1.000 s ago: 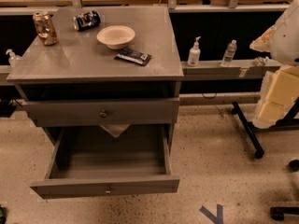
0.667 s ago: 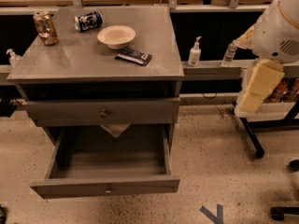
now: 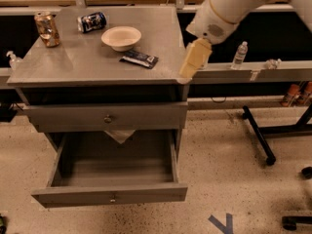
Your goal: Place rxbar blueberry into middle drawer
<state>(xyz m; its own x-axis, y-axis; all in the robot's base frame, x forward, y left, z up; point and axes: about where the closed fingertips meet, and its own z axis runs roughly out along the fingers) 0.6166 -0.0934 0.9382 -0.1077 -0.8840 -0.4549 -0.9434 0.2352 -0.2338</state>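
The rxbar blueberry (image 3: 139, 59) lies flat on the grey cabinet top (image 3: 73, 62), just in front of a white bowl (image 3: 121, 37). The middle drawer (image 3: 110, 196) is pulled out below, and its deep box shows nothing inside. My gripper (image 3: 194, 58) is a cream-coloured piece on the end of the white arm. It hangs over the cabinet top's right edge, to the right of the bar and apart from it.
A blue can (image 3: 91, 21) lies on its side and a copper can (image 3: 47, 29) stands at the back left of the top. The upper knobbed drawer front (image 3: 107, 117) is closed. A water bottle (image 3: 239, 55) stands on the right ledge. Black stand legs (image 3: 258, 136) are on the floor at right.
My arm has swung left from the right edge of the view to the cabinet's right edge. The bar, bowl, cans and drawer have not moved.
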